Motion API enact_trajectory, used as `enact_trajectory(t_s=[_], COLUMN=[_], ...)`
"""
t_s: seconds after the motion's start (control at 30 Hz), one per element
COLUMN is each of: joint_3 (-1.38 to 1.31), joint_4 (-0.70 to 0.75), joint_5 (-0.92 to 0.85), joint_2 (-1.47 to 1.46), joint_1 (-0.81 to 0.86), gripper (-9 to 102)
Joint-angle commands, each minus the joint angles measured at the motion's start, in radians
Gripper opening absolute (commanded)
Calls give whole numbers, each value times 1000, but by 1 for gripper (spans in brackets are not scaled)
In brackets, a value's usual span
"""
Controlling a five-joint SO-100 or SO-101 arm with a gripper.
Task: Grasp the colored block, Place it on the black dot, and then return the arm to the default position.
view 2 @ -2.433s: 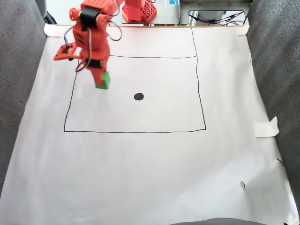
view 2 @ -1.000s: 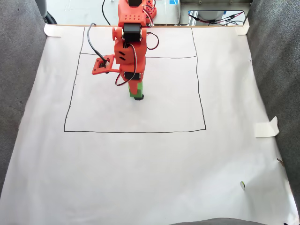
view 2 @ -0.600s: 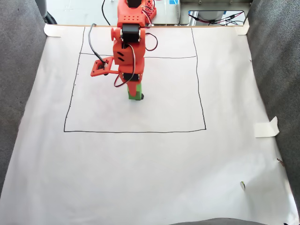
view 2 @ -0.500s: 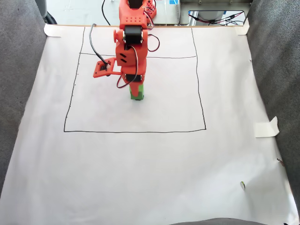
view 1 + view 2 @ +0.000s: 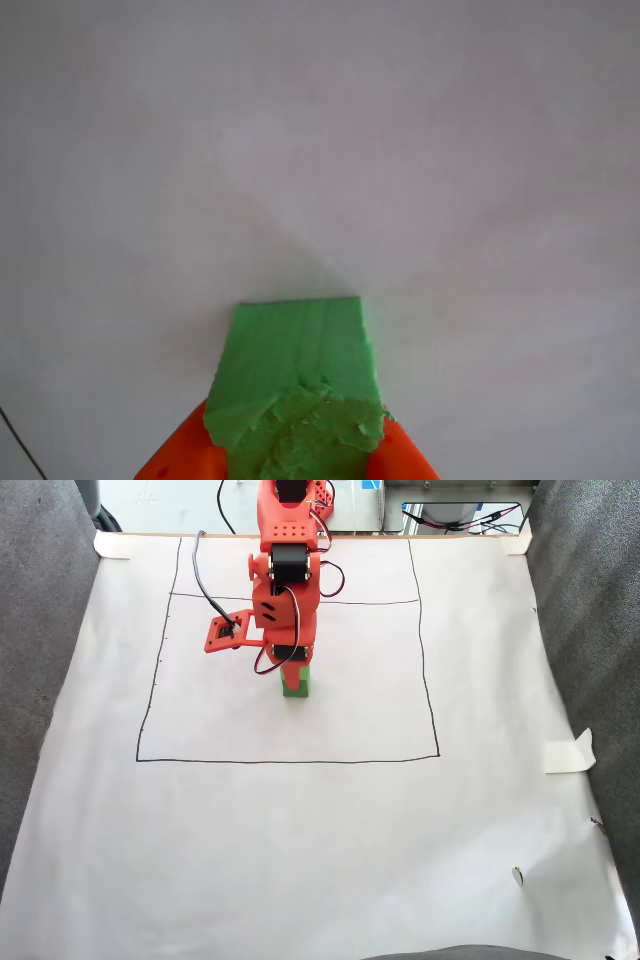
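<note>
Your gripper (image 5: pixel 295 455) was clamped on the colored block (image 5: pixel 295 385), orange fingers (image 5: pixel 180 455) at its 4 and 8 o'clock; it sat near the middle of the drawn square (image 5: pixel 430 680), presumably covering the dot

The orange arm (image 5: pixel 282 590) reaches from the paper sheet's (image 5: pixel 320 850) far edge; the green block (image 5: pixel 296 683) sits under it, inside the drawn rectangle (image 5: pixel 290 761).
</note>
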Motion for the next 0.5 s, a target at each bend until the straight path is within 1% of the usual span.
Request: enact_trajectory(t_s=[0.0,0.4,0.43,0.47], joint_3=[-46,-60,-60,-60], joint_4=[-9,-8,-6,-6], joint_5=[-2,-23,-25,-25], joint_2=[6,-3,-5,-5], joint_1=[8,23,23,23], gripper=[0,0,2,9])
